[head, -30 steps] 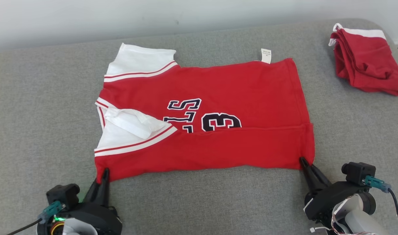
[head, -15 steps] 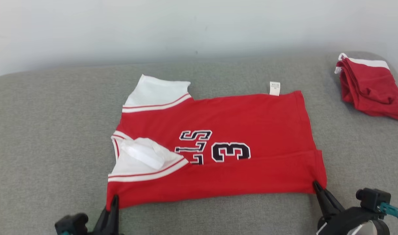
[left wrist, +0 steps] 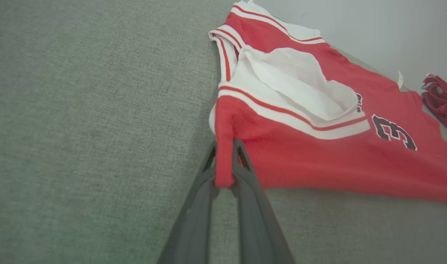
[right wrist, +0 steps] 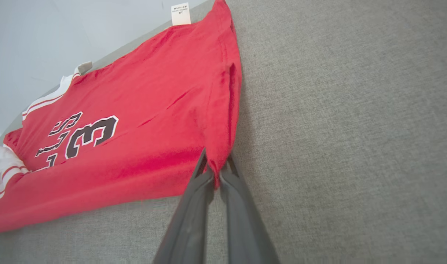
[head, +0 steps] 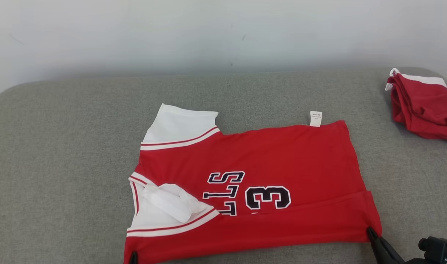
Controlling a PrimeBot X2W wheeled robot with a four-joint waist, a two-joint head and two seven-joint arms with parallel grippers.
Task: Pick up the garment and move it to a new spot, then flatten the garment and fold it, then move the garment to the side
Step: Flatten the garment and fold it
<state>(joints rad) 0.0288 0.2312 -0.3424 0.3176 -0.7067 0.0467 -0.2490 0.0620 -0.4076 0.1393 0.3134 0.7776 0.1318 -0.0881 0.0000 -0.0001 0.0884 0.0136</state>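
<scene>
We look across a wide grey fabric-covered surface (head: pixel 62 146) that runs up to a pale wall (head: pixel 208 33). Toward its near edge, a little right of the middle, lies the garment (head: pixel 282 154), a red jersey with white sleeves and red-and-white trim. It lies mostly flat, collar end to our left and hem to our right. Its near long edge is folded onto the body, covering part of the dark lettering just left of the number 3 (head: pixel 268 197). Well apart, at the far right edge of the surface, sits a second red cloth (head: pixel 421 110) with a white band. It looks bunched or loosely folded, though we cannot make out what it is. Our left gripper (left wrist: pixel 225 143) is closed on the garment's near left corner, red cloth pinched in it. Our right gripper (right wrist: pixel 216 157) is clamped likewise on the near right corner at the hem. A small white label (head: pixel 315 118) sticks out from the garment's far edge.
</scene>
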